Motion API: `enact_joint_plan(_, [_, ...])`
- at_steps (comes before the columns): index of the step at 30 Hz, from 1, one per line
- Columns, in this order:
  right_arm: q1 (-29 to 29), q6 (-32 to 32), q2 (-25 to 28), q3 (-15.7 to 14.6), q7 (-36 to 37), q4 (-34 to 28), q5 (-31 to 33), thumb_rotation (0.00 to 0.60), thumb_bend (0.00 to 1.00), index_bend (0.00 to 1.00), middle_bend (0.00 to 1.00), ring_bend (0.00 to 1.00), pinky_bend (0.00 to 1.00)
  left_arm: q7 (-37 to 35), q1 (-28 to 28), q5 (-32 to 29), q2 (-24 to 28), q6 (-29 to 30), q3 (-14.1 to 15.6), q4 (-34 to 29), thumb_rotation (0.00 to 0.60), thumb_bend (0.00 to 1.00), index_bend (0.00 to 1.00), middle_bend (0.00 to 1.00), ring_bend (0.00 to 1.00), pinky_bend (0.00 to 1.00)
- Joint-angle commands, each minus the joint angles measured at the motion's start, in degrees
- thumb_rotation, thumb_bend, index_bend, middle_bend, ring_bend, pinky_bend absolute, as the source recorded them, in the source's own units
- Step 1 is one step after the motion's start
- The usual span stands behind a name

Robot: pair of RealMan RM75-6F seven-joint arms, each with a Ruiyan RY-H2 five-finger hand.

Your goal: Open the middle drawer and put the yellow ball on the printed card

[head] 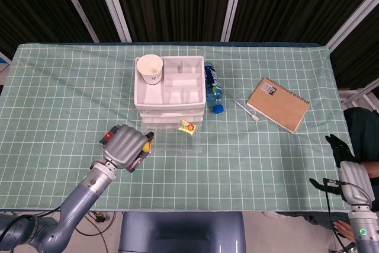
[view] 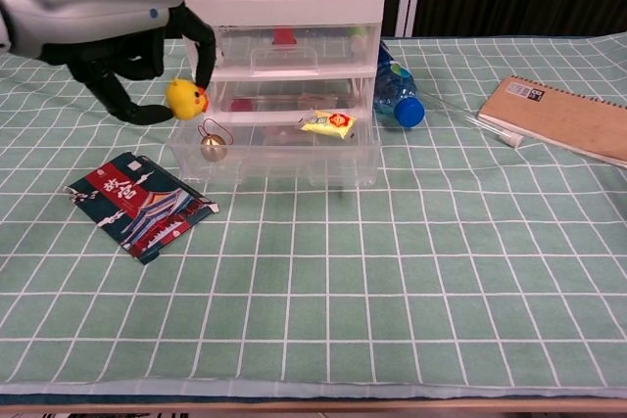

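The left hand (view: pixel 118 26) has a silver-grey shell and black fingers on a grey arm trailing black cable.

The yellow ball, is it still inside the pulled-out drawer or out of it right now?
Out. The left hand holds the yellow ball in the air, left of the open drawer, above the printed card.
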Motion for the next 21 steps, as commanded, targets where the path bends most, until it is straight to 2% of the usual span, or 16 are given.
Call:
enact_joint_plan(1, [-0.04, 0.1, -0.01, -0.03, -0.1, -0.04, -0.09, 0.6, 0.05, 0.0, 0.0, 0.0, 0.22, -2.59, 3.61, 2.6, 1.46, 1.66, 2.79, 0.67, 0.6, 0.38, 0.52, 1.0, 1.0, 1.0])
enact_joint_plan(4, [-0.07, 0.18, -0.01, -0.06, -0.2, -0.06, -0.16, 0.6, 0.05, 0.0, 0.0, 0.0, 0.22, -4.37, 6.16, 3.78, 1.87, 2.04, 4.71, 2.83, 0.6, 0.38, 0.52, 1.0, 1.0, 1.0])
enact_joint_plan(9, [-0.09, 0.22, -0.06, -0.08, -0.33, -0.18, -0.15, 0.6, 0.05, 0.0, 0.0, 0.0, 0.22, -7.09, 8.85, 4.96, 0.97, 0.97, 5.91, 7.01, 0.6, 0.38, 0.52, 1.0, 1.0, 1.0])
enact_joint_plan(21, [-0.03, 0.03, -0.01, -0.03, -0.04, -0.08, -0.02, 0.6, 0.05, 0.0, 0.0, 0.0, 0.22, -8.57, 12.68, 5.02, -5.03, -2.91, 6.27, 18.78, 0.6, 0.37, 0.52, 1.0, 1.0, 1.0])
